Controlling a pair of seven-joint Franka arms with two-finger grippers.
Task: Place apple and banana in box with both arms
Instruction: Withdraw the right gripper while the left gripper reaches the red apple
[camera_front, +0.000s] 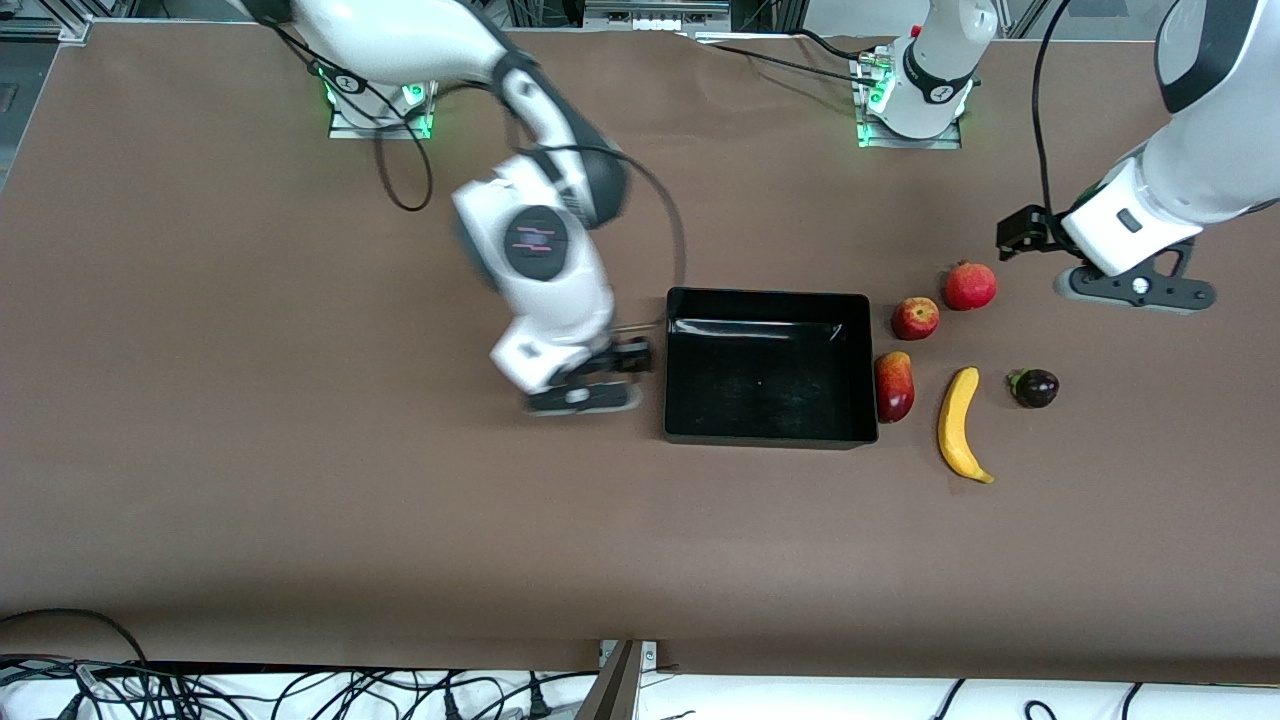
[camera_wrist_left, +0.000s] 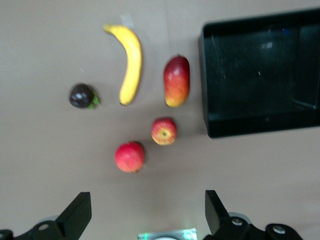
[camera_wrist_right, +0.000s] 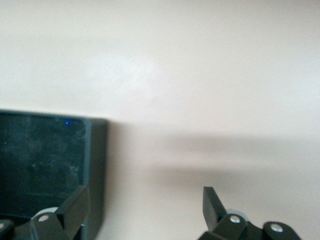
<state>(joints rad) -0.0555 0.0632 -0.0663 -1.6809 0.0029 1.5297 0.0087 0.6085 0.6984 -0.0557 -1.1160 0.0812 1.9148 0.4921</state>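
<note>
While both arms hover, banana (camera_front: 960, 424) lengthwise toward camera, seemingly

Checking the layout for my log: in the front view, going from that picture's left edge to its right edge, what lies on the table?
Right pincer → box → mango-like fruit → apple → banana → deep-red fruit → dark purple fruit; left pincer hangs above that end.

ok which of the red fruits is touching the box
None; the elongated red-yellow fruit is closest, lying just short of the box wall; the apple and deeper-red round fruit sit apart.
</note>
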